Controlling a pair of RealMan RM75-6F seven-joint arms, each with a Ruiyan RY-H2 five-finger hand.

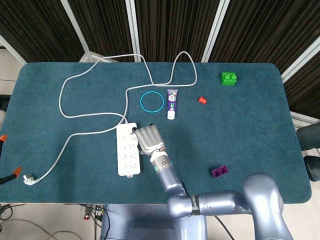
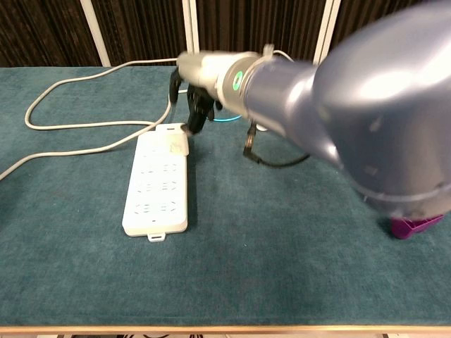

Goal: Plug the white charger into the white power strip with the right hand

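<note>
Charger (image 2: 177, 144), a small white block, stands on the far end of the strip (image 2: 156, 190), at the socket row nearest where the grey cord (image 1: 80, 75) enters. From the chest view it looks seated or close to seated, though the pins cannot be seen. The right hand (image 2: 198, 105) hangs above and to the right of it, its dark fingers (image 2: 194, 120) curled downward and spread apart. Their tips are right at the charger's top edge, but motion blur hides whether they pinch it, press on it or are clear of it. Coming from above suits the job, I judge, since a push straight down is what drives the pins home and keeps the strip flat on the cloth. In the head view the hand leaves most of the charger in sight. The strip lies lengthwise toward the robot, which leaves that end socket within the right arm's reach. Its own plug (image 1: 30, 178) lies loose near the table's left edge. A purple tube (image 1: 172, 104) beside a blue ring (image 1: 151, 102) carries a printed label, too small to read. No brand shows on strip or charger, and the wrist bears only a green ring mark.
</note>
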